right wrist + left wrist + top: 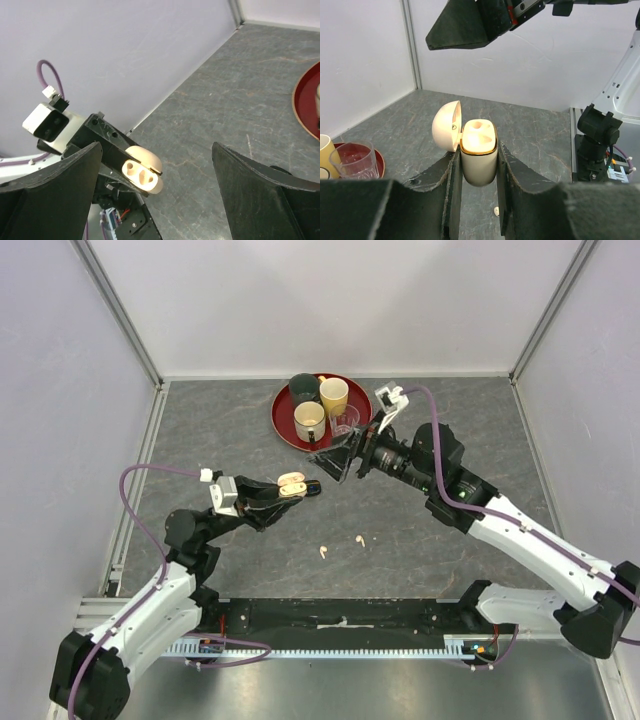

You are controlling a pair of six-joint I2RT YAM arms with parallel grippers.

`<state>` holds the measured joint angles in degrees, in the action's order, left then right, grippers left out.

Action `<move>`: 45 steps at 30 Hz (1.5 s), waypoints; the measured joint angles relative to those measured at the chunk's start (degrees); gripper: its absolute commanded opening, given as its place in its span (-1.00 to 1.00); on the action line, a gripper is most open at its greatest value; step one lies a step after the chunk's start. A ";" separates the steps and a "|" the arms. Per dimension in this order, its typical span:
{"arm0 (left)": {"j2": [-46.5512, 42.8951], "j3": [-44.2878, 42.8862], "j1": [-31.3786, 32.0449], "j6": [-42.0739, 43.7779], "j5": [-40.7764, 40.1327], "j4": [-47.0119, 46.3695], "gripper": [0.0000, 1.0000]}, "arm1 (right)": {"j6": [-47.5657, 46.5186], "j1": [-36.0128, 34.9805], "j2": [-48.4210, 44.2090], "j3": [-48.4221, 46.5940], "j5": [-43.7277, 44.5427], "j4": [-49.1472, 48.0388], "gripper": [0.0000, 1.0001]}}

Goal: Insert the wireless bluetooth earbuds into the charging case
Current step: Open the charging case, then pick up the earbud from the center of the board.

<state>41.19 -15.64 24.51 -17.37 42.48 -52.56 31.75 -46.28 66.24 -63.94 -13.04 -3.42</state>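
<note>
Top external view, items counted.

Charging case (479,167), one: cream-white with a gold rim at the mouth. It is held clear of the worktop (470,415), left of centre. The lid (445,125) is hinged open and swung to the left in the left wrist view. The long axis runs up between the fingers, with the open mouth turned toward the right tool. Two empty sockets show in the right wrist view. A small dark mark inside the lid is too small to read.

Earbuds, two visible, both cream-white: one (323,551) and another (359,540). They lie near each other on the worktop, toward the middle of its near edge, apart from the case. The stems point toward the near edge.

Left tool (478,152), one: clamped on the charging case, one finger on each side of the body.

Right tool (156,147), one: fingers spread wide apart with nothing between them, raised just beside the case and facing it.

Tray (281,420), one: red, round, at the middle of the worktop's far edge. It carries four vessels:
- one dark green cup (303,388)
- one yellow cup (334,396)
- one cream cup (309,421)
- one clear glass (345,421)
</note>
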 measured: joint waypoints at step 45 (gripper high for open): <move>-14.08 -0.94 0.11 1.16 1.11 14.93 -0.95 | 10.29 10.36 -8.55 12.04 18.91 32.74 0.87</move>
<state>27.11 -16.58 24.62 -16.21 43.59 -37.63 42.04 -35.92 57.69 -51.90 5.87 29.32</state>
